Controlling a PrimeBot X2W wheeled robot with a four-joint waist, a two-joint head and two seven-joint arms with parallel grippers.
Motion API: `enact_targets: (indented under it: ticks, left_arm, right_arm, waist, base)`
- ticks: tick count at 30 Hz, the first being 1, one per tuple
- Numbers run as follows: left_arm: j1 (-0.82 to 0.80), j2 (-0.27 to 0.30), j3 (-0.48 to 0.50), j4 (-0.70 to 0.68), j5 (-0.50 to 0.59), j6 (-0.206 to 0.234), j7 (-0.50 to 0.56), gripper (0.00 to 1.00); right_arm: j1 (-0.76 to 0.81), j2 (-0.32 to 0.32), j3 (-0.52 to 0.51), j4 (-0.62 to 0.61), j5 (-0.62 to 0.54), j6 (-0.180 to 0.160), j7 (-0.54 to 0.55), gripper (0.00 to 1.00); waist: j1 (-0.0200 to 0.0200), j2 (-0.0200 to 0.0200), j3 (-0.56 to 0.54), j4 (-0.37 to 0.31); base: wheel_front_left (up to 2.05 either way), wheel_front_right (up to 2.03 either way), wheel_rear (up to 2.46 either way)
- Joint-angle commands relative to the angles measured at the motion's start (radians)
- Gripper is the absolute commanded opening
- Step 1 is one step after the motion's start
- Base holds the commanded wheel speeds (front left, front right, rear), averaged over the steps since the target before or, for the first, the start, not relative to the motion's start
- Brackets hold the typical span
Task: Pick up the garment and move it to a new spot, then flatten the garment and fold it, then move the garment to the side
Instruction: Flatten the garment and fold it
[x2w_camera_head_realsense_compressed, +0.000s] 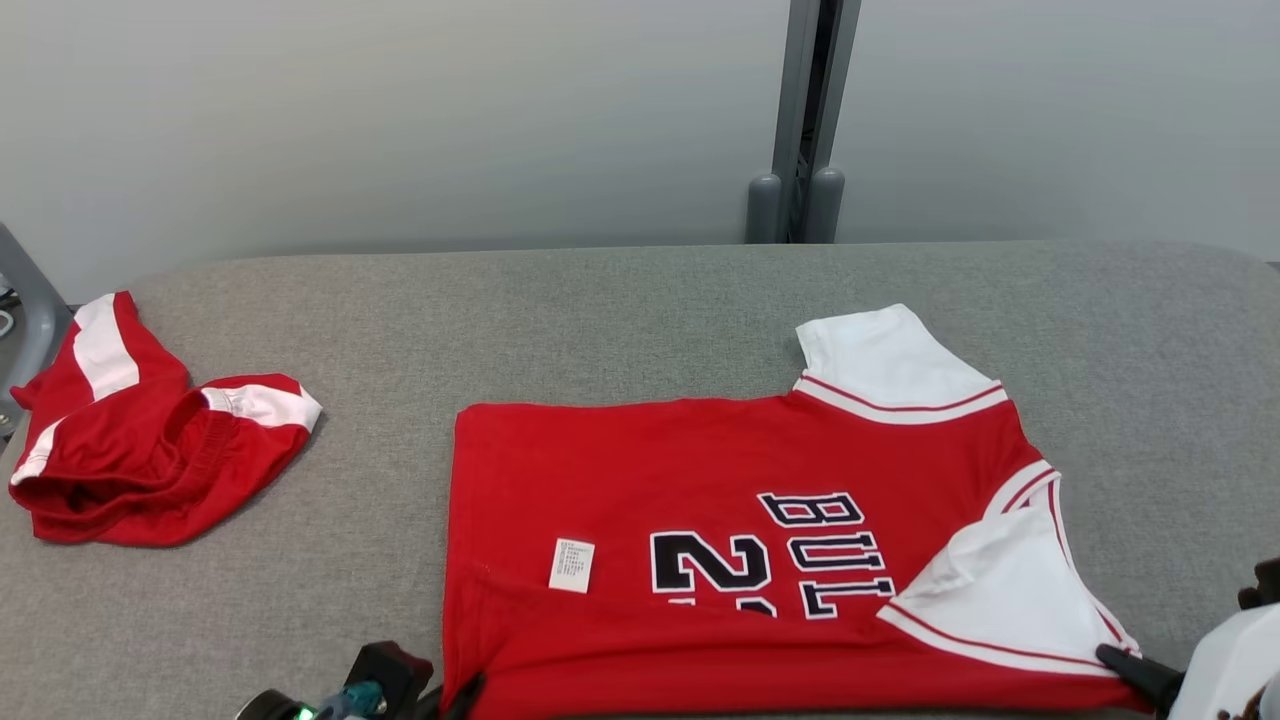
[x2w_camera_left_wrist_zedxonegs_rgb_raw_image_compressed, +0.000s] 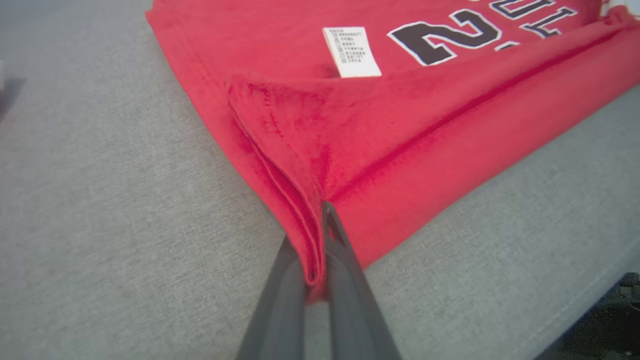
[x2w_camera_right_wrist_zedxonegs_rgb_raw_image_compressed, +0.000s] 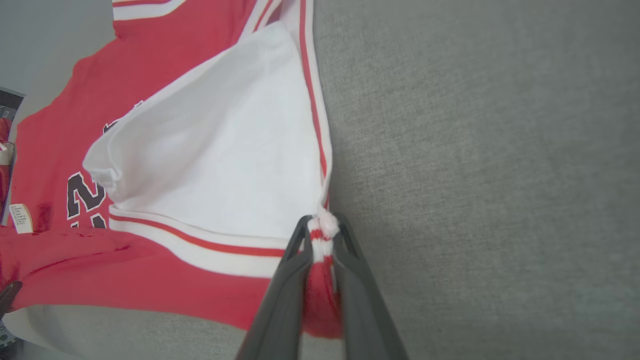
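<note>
The jersey (x2w_camera_head_realsense_compressed: 720, 520) is laid on the table (x2w_camera_head_realsense_compressed: 600, 320), right of centre and close to the near edge, with its neck end turned to the right. It is red with 2 white sleeves trimmed in red stripes. The far sleeve (x2w_camera_head_realsense_compressed: 885, 365) is spread flat on the table, and the near sleeve (x2w_camera_head_realsense_compressed: 1010, 590) is folded in over the chest. Black lettering outlined in white, "BUL" and a "2", is seen on the body. Its lower part is covered by the near long edge, which is turned up and over onto the front. A white label (x2w_camera_head_realsense_compressed: 571, 565) is seen beside the numeral, just above that fold.

The hem corner of the folded edge is pinched by the left gripper (x2w_camera_left_wrist_zedxonegs_rgb_raw_image_compressed: 315, 235), which is closed fully on several layers of red cloth. The shoulder corner at the other end is held by the right gripper (x2w_camera_right_wrist_zedxonegs_rgb_raw_image_compressed: 321, 225). Its fingers are drawn in to a narrow gap around a bunched bit of white and red trim. Both grips are made at the near edge of the table.

Red shorts (x2w_camera_head_realsense_compressed: 140, 440) with white panels are left crumpled at the far left, well apart from the jersey. A grey post (x2w_camera_head_realsense_compressed: 805, 120) is seen behind the table against a pale wall.
</note>
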Motion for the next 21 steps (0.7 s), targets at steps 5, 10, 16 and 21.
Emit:
enact_targets:
  ticks: [5, 10, 16, 21]
  left_arm:
    - [0.082, 0.059, 0.017, -0.123, -0.032, 0.039, 0.048, 0.0]
    - [0.127, 0.088, 0.014, -0.198, -0.043, 0.06, 0.081, 0.0]
    - [0.169, 0.107, 0.004, -0.262, -0.053, 0.076, 0.114, 0.0]
    - [0.172, 0.113, -0.001, -0.284, -0.055, 0.086, 0.139, 0.33]
  right_arm:
    - [0.098, 0.014, -0.085, -0.079, -0.02, 0.0, 0.057, 0.0]
    - [0.158, 0.052, -0.147, -0.124, -0.051, 0.0, 0.099, 0.0]
    - [0.227, 0.118, -0.238, -0.197, -0.1, 0.0, 0.183, 0.0]
    - [0.245, 0.178, -0.309, -0.265, -0.139, 0.0, 0.244, 0.29]
  waist:
    - [0.0, 0.0, -0.004, 0.002]
    - [0.0, 0.0, -0.005, 0.008]
    - [0.0, 0.0, -0.006, 0.013]
    - [0.0, 0.0, 0.0, 0.013]
  base:
    - [0.0, 0.0, 0.0]
    - [0.0, 0.0, 0.0]
    - [0.0, 0.0, 0.0]
    - [0.0, 0.0, 0.0]
